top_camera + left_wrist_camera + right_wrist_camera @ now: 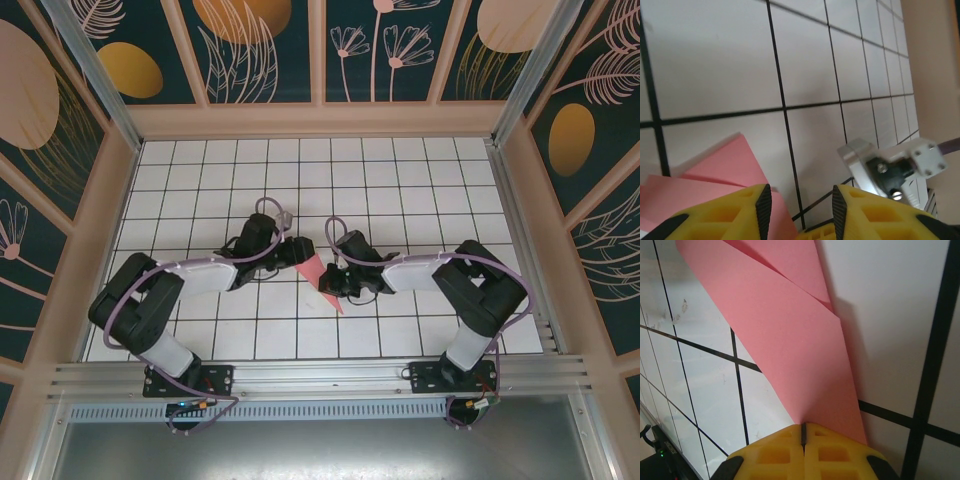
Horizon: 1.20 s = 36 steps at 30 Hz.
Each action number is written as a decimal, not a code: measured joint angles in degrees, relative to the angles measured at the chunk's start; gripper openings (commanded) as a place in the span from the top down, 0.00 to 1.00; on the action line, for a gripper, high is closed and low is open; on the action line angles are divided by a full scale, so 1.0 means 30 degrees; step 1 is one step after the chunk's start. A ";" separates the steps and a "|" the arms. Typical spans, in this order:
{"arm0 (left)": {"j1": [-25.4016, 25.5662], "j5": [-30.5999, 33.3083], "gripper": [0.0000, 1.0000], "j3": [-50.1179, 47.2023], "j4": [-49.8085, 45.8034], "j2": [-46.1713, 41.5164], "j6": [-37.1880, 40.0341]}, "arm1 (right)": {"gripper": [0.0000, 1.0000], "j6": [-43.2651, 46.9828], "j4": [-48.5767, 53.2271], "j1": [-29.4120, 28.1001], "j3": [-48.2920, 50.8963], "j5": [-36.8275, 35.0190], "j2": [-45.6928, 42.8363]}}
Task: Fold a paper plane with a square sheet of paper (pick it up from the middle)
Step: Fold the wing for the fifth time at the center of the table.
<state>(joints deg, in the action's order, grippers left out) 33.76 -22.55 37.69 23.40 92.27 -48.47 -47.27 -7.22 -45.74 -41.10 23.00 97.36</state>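
One paper plane [790, 340], pinched by right hand [803, 427]; left hand [801, 197] parted alongside.

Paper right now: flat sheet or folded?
Folded. The right wrist view shows the pink paper with one flap overlapping another along a diagonal edge; from above it is a narrow pointed shape.
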 measured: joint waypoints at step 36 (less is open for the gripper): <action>-0.1800 0.1180 0.56 0.0452 -0.1297 0.1698 0.1814 | 1.00 -0.0379 -0.2200 0.0109 0.1217 0.0197 -0.0073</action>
<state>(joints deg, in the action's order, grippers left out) 28.36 -19.00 39.05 19.51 97.36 -43.03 -48.40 -13.82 -45.41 -37.45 23.59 97.14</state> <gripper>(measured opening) 0.438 0.051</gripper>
